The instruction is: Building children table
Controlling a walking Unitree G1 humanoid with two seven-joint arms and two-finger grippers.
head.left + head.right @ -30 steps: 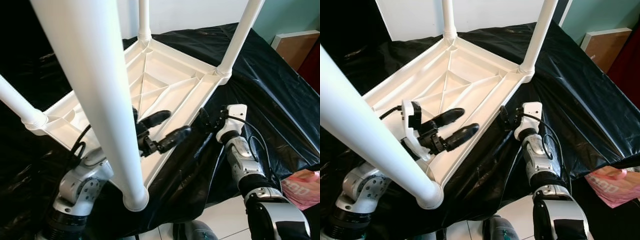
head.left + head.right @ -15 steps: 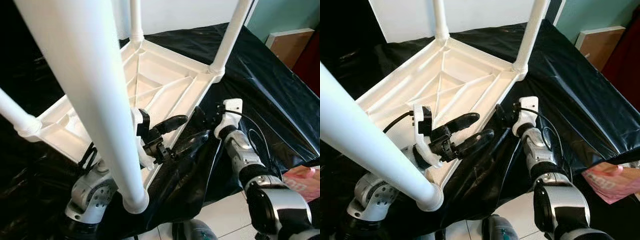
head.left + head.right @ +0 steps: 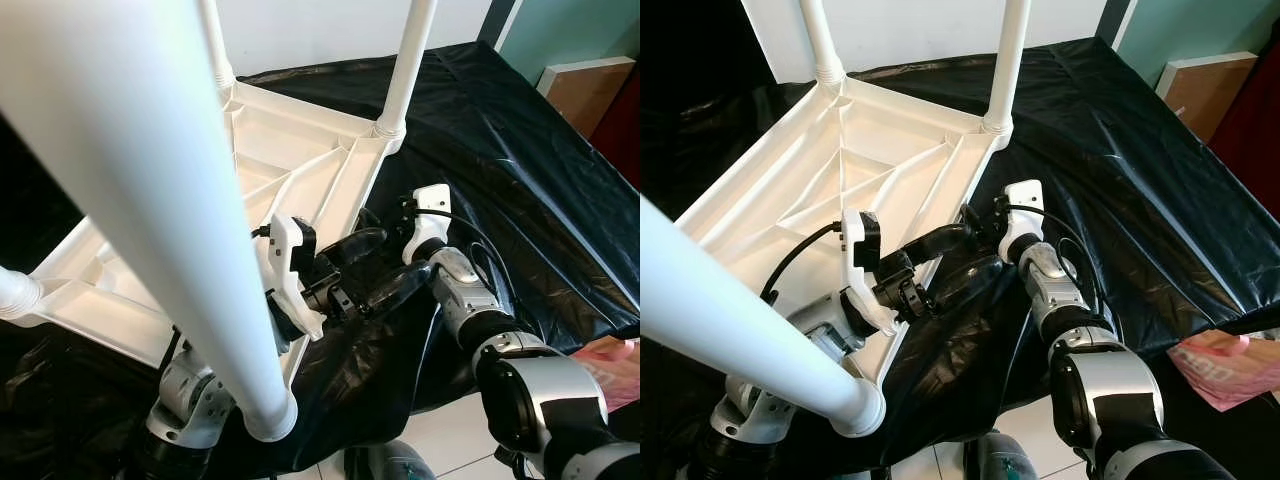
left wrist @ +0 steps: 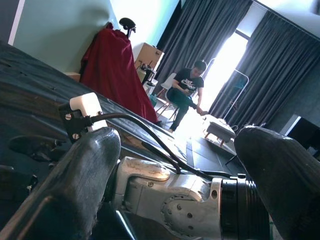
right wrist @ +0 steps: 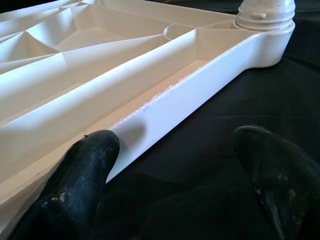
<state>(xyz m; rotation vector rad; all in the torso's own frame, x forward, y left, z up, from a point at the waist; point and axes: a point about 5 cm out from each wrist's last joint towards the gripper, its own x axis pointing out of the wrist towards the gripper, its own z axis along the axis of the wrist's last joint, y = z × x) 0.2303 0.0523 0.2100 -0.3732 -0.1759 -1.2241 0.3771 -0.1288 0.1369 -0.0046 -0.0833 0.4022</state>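
White table [image 3: 790, 190] rim just beside both parted grippers

Left pincer [image 3: 385, 268] spread open beside the upturned white table's rim [image 3: 345, 200].

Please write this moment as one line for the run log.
table: upside down on black sheet, legs up | left tool: open, beside table edge | right tool: open, near same edge | nothing gripped

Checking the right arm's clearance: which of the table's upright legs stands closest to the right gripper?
The far-right leg, its socket corner just beyond the right gripper. The other legs stand on the table's left or near side.
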